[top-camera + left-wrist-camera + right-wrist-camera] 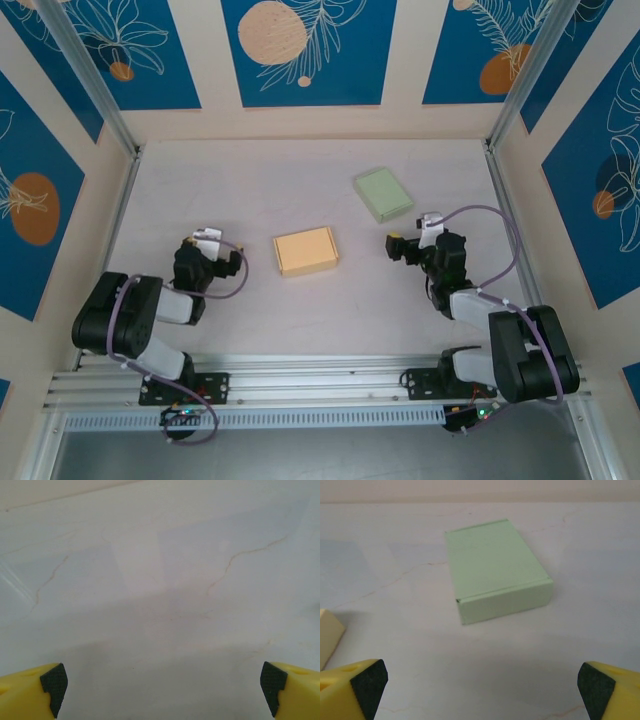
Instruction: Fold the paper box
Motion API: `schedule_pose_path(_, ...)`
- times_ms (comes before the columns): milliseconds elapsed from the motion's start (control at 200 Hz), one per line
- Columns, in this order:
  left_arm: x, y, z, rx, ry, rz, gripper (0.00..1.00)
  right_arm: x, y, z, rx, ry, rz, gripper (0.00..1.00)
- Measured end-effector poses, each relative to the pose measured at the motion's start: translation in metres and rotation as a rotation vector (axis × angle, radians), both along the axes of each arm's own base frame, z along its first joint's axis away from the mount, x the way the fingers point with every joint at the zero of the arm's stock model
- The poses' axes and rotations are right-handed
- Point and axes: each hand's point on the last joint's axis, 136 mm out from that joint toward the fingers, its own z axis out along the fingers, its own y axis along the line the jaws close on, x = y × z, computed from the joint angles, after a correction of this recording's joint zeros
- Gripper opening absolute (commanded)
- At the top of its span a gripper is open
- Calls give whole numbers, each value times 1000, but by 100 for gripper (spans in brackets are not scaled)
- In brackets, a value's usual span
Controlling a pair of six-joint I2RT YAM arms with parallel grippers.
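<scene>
Both wide open and empty: left pincer (163,682), right pincer (482,681), still moving, either side of the orange paper box (306,251) at the middle of the bench (230,180), likely so either arm reaches it. The green paper box (383,194) lies farther back, right. Both look closed up. The right wrist view adds the green lid seam; overhead gives the layout.

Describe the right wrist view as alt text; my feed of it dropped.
A pale green box lies flat on the white veined table, ahead of the open right gripper, whose yellow fingertips sit in the bottom corners. A corner of a pale orange box shows at the left edge.
</scene>
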Motion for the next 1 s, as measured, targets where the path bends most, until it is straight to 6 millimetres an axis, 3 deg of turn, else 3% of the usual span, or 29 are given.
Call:
schedule_pose_path(120,15,0,13,-5,-21,-1,100,-6,14,3,-2,-20,75,99)
schedule_pose_path(255,36,14,30,-38,-38,47,100,-6,19,5,0,-31,97,99)
schedule_pose_path(365,36,19,27,-50,-20,66,100,-4,16,8,-27,-52,95,99)
schedule_pose_path(550,33,19,19,-54,16,66,100,11,-21,6,-8,-75,-15,99)
schedule_pose_path(615,33,19,19,-54,17,66,100,15,-30,-6,0,-60,-41,99)
schedule_pose_path(775,33,19,19,-54,18,66,100,20,-32,-44,24,63,-53,99)
schedule_pose_path(900,33,19,19,-55,18,64,100,41,-42,-24,34,29,-111,99)
schedule_pose_path(1000,33,19,19,-55,18,63,100,46,-45,-19,30,16,-137,99)
